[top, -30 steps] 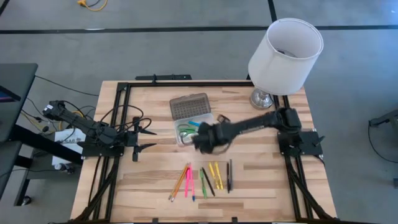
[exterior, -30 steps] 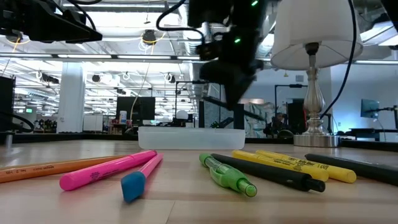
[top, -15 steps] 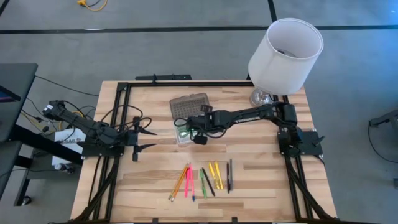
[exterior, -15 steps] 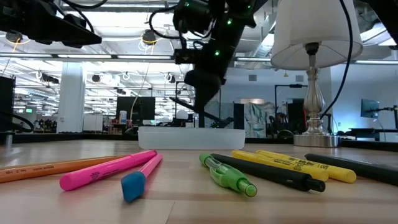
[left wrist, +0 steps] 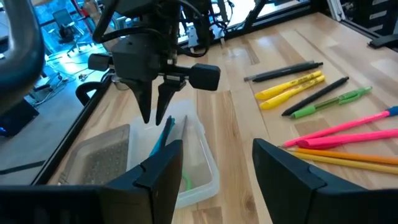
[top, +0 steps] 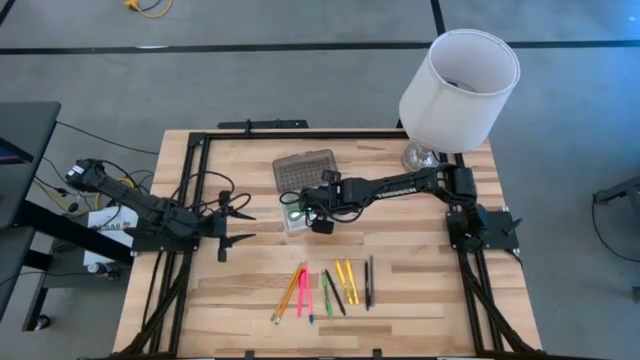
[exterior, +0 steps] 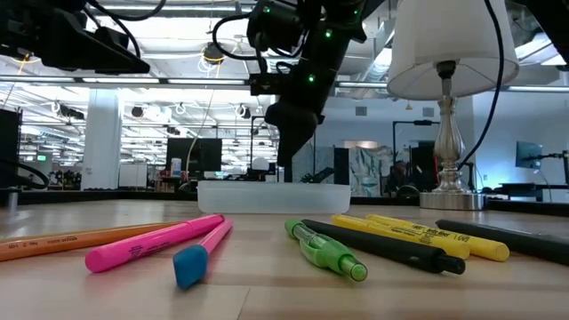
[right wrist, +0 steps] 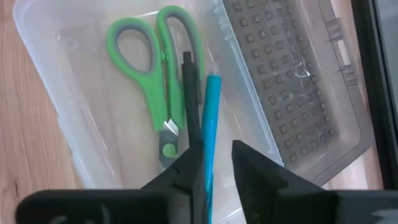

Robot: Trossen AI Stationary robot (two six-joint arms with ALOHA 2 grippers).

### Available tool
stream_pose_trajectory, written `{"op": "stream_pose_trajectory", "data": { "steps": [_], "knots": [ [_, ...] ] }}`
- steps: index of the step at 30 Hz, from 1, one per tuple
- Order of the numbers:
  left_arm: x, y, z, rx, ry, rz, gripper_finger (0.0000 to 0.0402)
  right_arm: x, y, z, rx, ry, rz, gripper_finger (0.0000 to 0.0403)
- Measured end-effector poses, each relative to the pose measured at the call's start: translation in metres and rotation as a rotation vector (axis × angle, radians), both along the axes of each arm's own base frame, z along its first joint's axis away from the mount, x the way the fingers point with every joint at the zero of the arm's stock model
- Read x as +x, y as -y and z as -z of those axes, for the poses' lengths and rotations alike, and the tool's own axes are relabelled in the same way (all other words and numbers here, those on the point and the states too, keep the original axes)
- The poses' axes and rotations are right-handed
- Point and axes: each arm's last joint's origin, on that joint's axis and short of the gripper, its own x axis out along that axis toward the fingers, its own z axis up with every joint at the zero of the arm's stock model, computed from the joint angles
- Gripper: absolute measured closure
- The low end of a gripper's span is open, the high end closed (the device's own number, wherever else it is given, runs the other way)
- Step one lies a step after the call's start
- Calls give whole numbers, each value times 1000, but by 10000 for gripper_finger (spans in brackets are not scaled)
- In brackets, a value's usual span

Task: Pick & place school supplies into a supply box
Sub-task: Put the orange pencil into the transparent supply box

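The right hand (right wrist: 214, 163) hangs over the supply box (top: 297, 212) at mid-frame, fingers slightly parted at a black pen (right wrist: 210, 124). Green-handled scissors (right wrist: 151, 74) lie inside. The left hand (top: 232, 225), at left, stands open.

Readable text: "TROSSEN" in the high view.

- Yellow marker (exterior: 427, 233), lower right of the low view: dark print ran along the barrel, too small to make out.
- Orange pencil (exterior: 53, 242), lower left of the low view: a short line of dark print, not legible.
- Right arm (top: 395, 185), centre of the high view: pale lettering along the forearm, reading "TROSSEN".
- White tag (top: 105, 228), left edge of the high view: dark marks, unreadable.
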Motion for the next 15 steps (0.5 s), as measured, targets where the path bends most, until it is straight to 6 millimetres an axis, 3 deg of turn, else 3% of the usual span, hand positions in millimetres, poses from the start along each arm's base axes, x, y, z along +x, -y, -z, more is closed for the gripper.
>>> {"op": "stream_pose_trajectory", "data": {
  "steps": [5, 9, 15],
  "knots": [
    [1, 0, 0, 6, 3, 1, 213, -1, -1, -1, 0, -2, 3, 293],
    [1, 0, 0, 3, 4, -1, 213, -8, -15, -14, 19, 25, 51, 280],
    [1, 0, -1, -33, 14, -9, 213, -35, -37, -37, 71, 63, 362, 282]
  ]
}}
